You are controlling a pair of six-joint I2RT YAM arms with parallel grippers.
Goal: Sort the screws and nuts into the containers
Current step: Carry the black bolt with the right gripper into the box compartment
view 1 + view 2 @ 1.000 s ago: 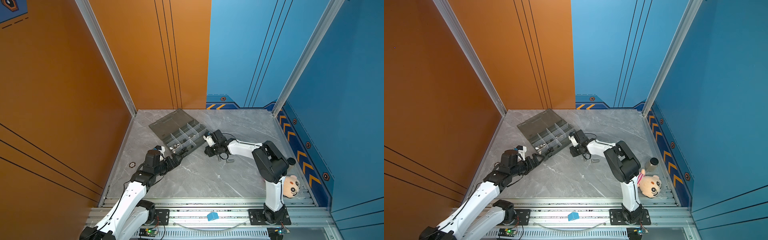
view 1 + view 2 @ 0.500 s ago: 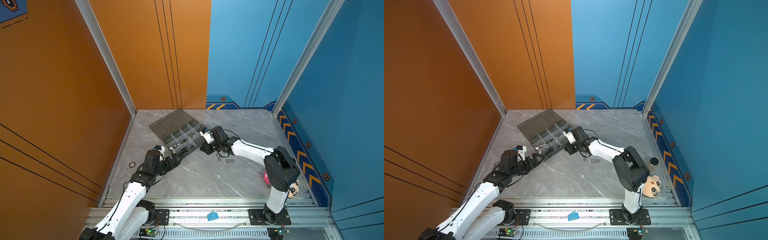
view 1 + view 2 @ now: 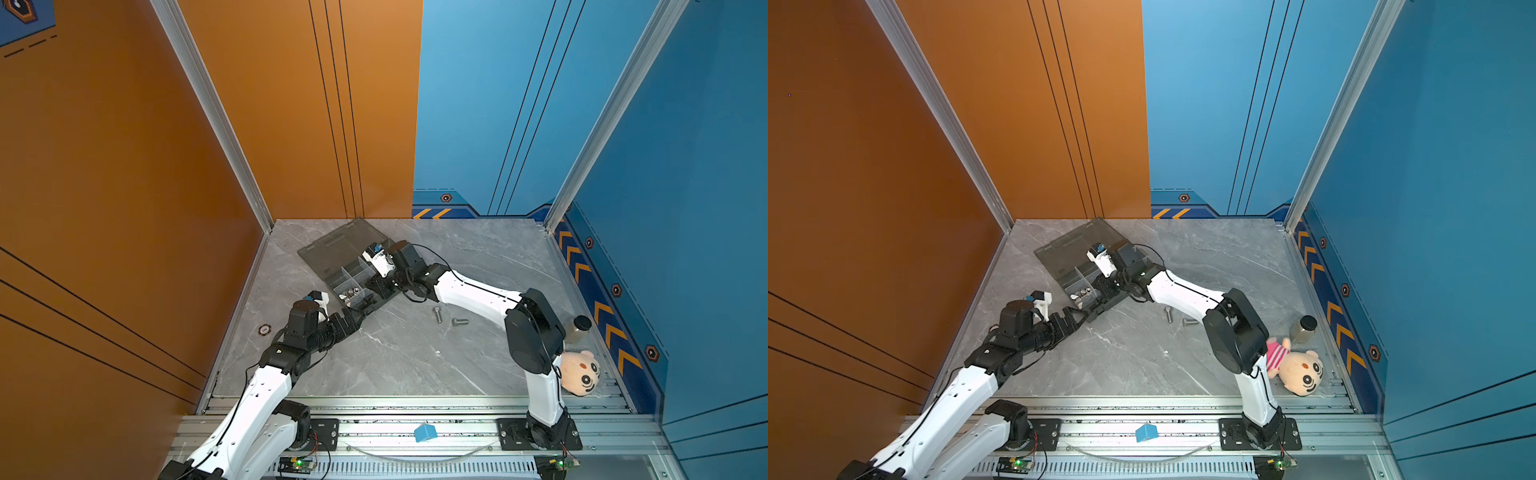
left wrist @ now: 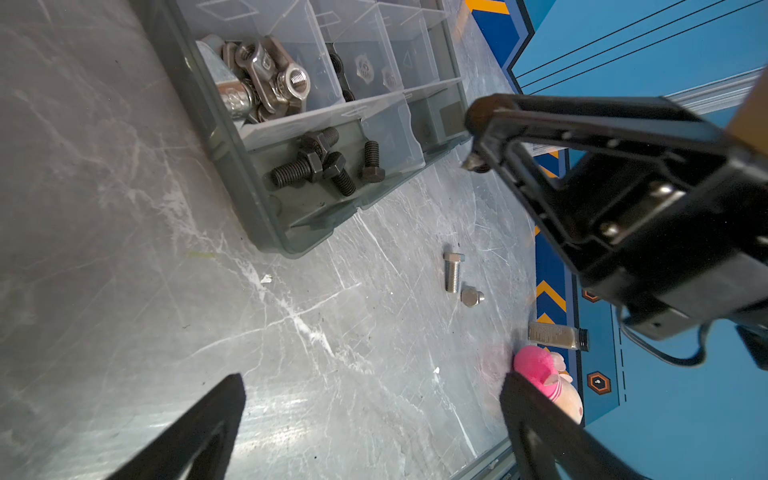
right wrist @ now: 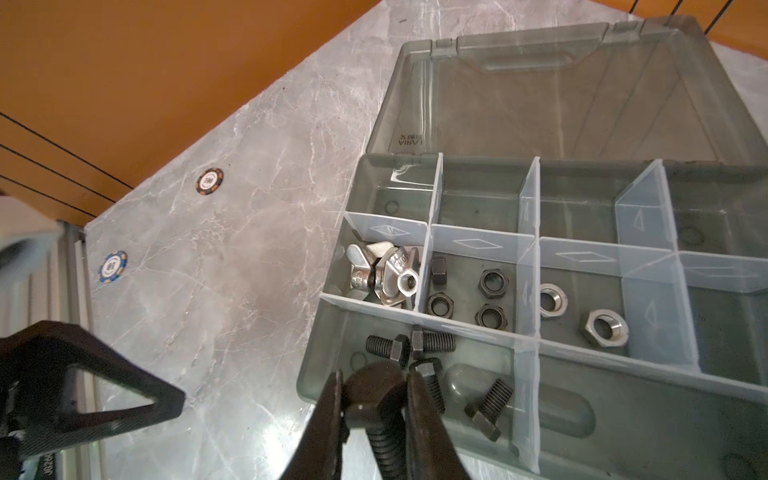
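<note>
The smoky-grey organizer box [image 3: 332,253] lies open at the back left, with its containers seen from the right wrist view. One container holds several black screws [image 5: 432,343], others hold silver wing nuts [image 5: 384,270], black nuts [image 5: 490,284] and silver nuts [image 5: 602,328]. My right gripper [image 5: 374,376] is shut on a black screw [image 5: 384,440] just above the black-screw container at the box's near corner [image 3: 365,301]. My left gripper [image 4: 372,380] is open and empty, low over the table beside that corner [image 3: 358,316]. Two silver screws [image 3: 438,314] [image 3: 459,321] lie loose on the table.
A black-capped bottle [image 3: 578,328] and a plush doll [image 3: 579,372] sit by the right wall. A poker chip [image 3: 264,330] lies near the left wall, and another chip [image 5: 112,266] shows in the right wrist view. A blue block [image 3: 424,432] rests on the front rail.
My right arm has swung left from the table beside the box to over the box's near corner, carrying the black screw. The left arm has not moved.
</note>
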